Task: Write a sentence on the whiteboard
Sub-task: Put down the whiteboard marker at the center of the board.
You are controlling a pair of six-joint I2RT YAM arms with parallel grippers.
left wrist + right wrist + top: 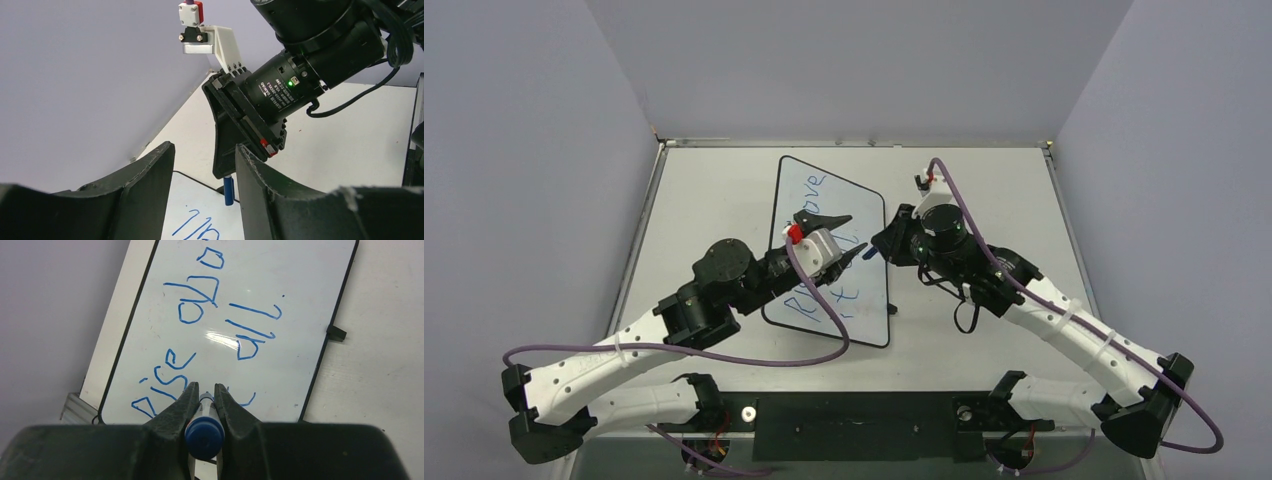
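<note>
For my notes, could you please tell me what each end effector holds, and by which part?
The right end effector clamps a blue marker around its barrel; the left end effector is open, holding nothing.

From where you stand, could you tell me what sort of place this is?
Probably a robotics lab test cell: plain grey walls box in a white table, two arms are bolted at its near edge, and a whiteboard lies between them.
</note>
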